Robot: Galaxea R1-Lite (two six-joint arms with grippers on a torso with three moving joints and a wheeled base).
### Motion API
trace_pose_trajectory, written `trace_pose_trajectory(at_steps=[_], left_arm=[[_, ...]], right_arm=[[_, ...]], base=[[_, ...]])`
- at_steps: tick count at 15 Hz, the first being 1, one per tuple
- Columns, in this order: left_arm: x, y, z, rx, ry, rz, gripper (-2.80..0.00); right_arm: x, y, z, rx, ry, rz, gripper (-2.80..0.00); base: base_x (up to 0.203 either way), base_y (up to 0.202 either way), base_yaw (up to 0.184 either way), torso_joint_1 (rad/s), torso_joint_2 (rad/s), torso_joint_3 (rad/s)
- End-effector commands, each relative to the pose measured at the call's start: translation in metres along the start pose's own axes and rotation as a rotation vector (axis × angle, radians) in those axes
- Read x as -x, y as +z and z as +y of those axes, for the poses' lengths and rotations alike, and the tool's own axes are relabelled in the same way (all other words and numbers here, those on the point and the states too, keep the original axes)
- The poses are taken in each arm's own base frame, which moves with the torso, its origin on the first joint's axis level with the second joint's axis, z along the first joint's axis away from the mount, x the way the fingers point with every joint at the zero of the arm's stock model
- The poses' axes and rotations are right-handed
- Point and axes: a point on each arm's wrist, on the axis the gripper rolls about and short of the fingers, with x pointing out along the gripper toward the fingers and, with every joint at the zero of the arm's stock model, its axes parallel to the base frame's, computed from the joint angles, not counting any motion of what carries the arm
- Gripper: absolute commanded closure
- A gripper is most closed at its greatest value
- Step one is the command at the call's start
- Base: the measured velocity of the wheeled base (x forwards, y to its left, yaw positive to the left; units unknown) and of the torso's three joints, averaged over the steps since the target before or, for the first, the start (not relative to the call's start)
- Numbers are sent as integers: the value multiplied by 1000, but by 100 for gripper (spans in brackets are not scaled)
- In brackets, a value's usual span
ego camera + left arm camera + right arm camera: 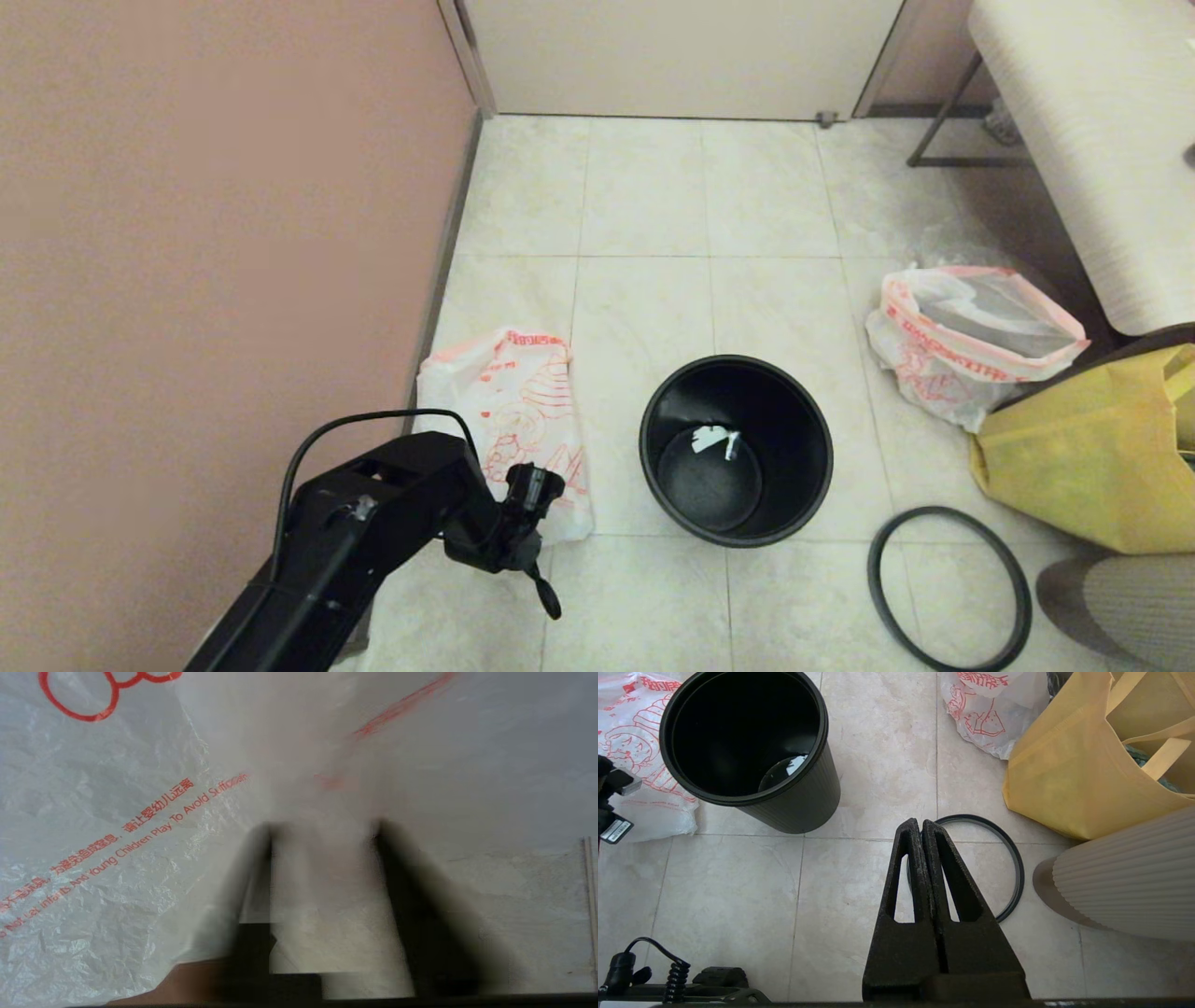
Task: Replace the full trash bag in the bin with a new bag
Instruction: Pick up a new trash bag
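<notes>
Left gripper (322,830): lower left of head view, fingers partly closed around a fold of the new bag (509,411)
Right gripper (922,828): fingers pressed together, empty
Bin (737,449): centre, unlined
Hoop (949,588): lower right floor
Full bag (962,341): right

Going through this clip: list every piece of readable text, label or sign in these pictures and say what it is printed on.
"Young Children Play To Avoid Suffocati…", partly cut off: red-orange print on the limp white cartoon-print plastic bag, left wrist view.
Line of Chinese characters above it on the same bag: too small to quote reliably.
Red-orange band on the mouth of the lumpy translucent white bag: lettering too blurred to read.
White sticker on the left arm's wrist: unreadable.
</notes>
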Motion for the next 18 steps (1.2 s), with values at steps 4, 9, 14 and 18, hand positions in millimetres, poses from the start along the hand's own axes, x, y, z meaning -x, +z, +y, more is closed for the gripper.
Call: trace_pose_trajectory(at_steps=[4, 9, 14, 18], left_arm=[[1, 2, -1, 12, 5, 3, 0], [74, 36, 21, 197, -25, -81, 0], [156, 31, 46, 330, -95, -124, 0], [111, 32, 25, 347, -49, -74, 0]], right_arm=[[0, 0, 0, 1, 0, 0, 0], [0, 0, 0, 1, 0, 1, 0], [0, 0, 0, 1, 0, 1, 0], [0, 0, 0, 1, 0, 0, 0]], base=[[0, 0, 0, 0, 0, 0], [0, 0, 0, 0, 0, 0], [0, 0, 0, 0, 0, 0], [0, 0, 0, 0, 0, 0]])
